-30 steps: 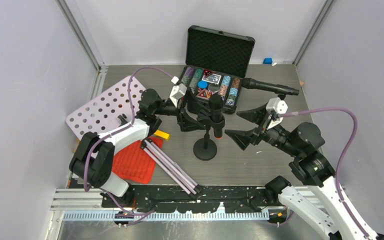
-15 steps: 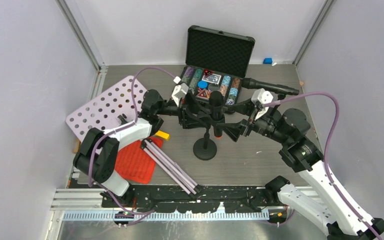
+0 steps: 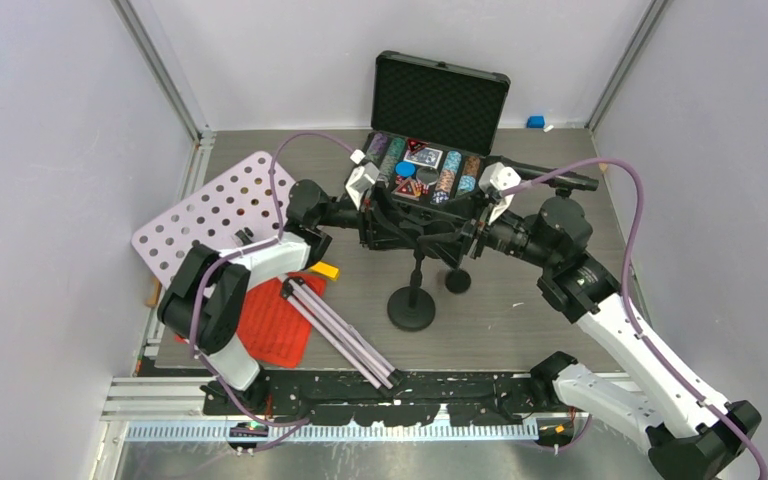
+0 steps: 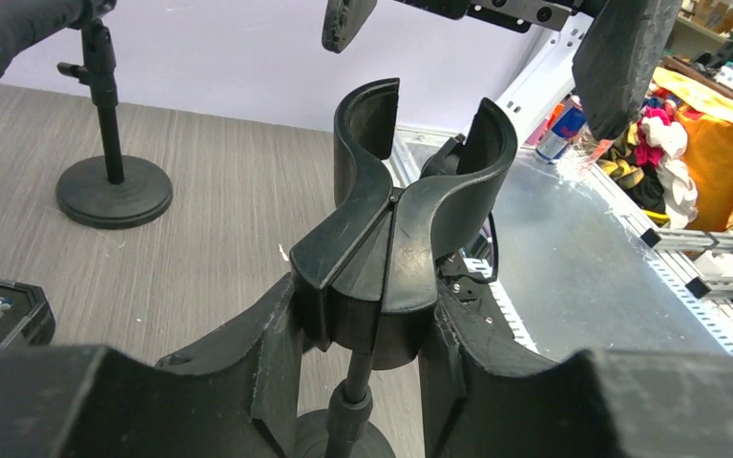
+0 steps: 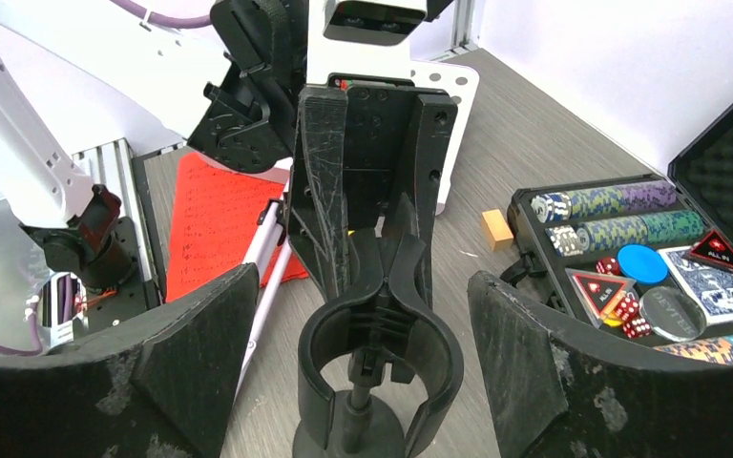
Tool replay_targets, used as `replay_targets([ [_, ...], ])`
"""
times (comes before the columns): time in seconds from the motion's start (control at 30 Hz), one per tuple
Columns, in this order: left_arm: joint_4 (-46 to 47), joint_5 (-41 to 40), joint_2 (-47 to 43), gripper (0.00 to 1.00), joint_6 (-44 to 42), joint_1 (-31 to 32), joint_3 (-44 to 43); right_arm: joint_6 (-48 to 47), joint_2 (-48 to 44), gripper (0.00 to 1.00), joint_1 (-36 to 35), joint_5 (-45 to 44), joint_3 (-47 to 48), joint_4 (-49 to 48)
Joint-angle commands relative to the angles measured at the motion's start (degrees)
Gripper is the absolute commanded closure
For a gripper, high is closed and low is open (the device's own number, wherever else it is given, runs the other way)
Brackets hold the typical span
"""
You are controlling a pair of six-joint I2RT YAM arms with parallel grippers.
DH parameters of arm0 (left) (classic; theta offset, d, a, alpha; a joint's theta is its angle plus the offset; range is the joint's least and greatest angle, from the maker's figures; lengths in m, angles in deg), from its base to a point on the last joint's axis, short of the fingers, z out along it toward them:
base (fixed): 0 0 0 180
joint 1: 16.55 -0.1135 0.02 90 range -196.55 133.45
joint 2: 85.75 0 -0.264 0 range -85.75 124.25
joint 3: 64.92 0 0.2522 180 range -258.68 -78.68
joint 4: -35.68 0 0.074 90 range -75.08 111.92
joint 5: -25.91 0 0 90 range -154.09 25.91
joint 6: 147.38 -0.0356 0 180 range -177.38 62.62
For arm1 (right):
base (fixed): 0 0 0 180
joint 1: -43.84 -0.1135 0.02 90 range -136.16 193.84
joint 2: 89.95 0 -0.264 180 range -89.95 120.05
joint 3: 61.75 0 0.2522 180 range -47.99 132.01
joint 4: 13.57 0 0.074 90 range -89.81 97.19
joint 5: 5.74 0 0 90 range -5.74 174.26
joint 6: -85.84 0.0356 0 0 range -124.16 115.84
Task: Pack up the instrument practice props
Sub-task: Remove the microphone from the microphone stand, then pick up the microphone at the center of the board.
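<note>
Standing open at the far middle of the table (image 3: 530, 320), the black case (image 3: 440, 95) has its foam-lined lid upright. Its tray holds rows of poker chips (image 5: 620, 200), a blue card deck (image 5: 716, 286) and red dice (image 5: 620, 315).

The white hole-punched music rack (image 3: 210, 215) lies flat against the left edge, partly under the left arm. Its folded silver tripod legs (image 3: 345, 335) run toward the near rail (image 3: 360, 408), along the right edge of the red cloth.

In front of the case a black pole (image 3: 418, 272) stands on its round base, and its clip (image 4: 406, 219) is empty. The left gripper (image 4: 358, 315) pinches the clip's lower body. The right gripper (image 5: 363, 277), fingers spread wide, straddles the clip from the opposite side without touching it.

A black microphone (image 3: 545, 176) lies level at the far right, behind the right arm, above a second pole (image 4: 105, 105).

A round black object (image 3: 458, 281) sits just right of the base, and what it is cannot be told. A yellow block (image 3: 325, 270) lies beside the legs, and a blue block (image 3: 535, 122) lies at the far wall.

Walls close three sides, and bare tabletop shows right of the base.
</note>
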Motion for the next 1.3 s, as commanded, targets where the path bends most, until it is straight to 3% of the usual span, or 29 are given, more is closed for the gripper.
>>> replay_targets([
  [0.0,7.39,1.19,0.32,1.0,6.05,0.11,-1.83,0.33,0.51,0.15,0.02,1.39,1.1,-5.98],
  [0.17,9.97,1.35,0.61,1.0,7.91,0.11,-1.46,-0.77,-2.94,0.15,0.06,-2.64,1.42,-2.85],
  [0.27,10.19,1.39,0.5,1.0,7.97,0.11,-1.45,-1.79,-6.15,0.15,0.06,-7.4,2.31,5.29],
  [0.57,11.43,1.12,0.81,1.0,8.06,0.11,-0.73,20.69,-16.71,0.21,0.11,-36.24,2.19,24.78],
  [0.7,12.26,1.23,0.49,1.0,7.97,0.02,0.54,30.52,-15.33,0.24,0.07,-43.43,4.34,37.23],
  [0.97,12.79,-0.12,-1.84,1.0,6.27,-1.0,4.64,39.88,-5.11,0.2,0.09,-40.34,4.2,49.63],
  [1.1,7.83,-0.44,-4.4,1.0,2.1,-1.3,6.67,40.95,1.02,0.17,0.07,-36.54,0.22,49.82],
  [1.27,-4.94,-1.83,-9.15,0.98,-7.66,-1.3,8.01,41.19,8.3,0.12,0.05,-29.33,-5.83,42.93],
])
